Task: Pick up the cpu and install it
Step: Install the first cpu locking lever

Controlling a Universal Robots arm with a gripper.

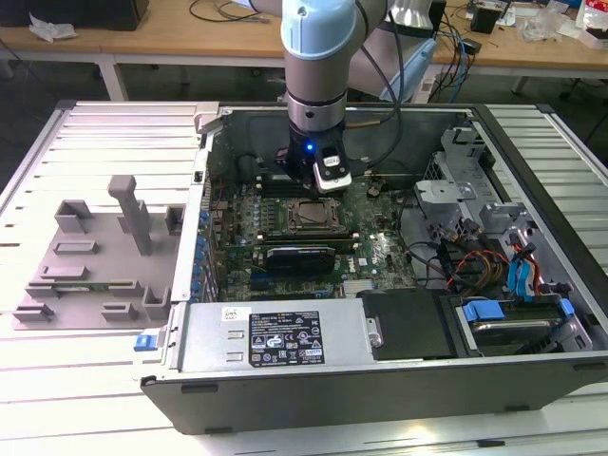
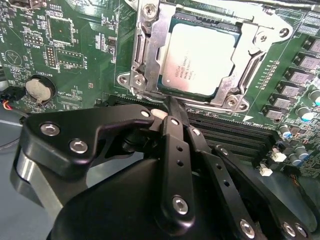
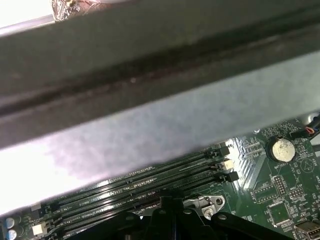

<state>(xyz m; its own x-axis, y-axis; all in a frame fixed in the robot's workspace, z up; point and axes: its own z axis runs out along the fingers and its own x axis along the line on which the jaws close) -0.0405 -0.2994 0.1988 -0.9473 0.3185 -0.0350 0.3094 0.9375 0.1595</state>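
Already the cpu (image 2: 200, 57) lies flat inside the socket frame (image 2: 150, 55) on the motherboard (image 2: 75, 60), silver top up, so the placing looks done. In the second wrist view the gripper (image 2: 172, 107) has its fingers drawn together on nothing, tips just beside the frame's edge. Judging by this, the frame's bracket seems clamped over the chip
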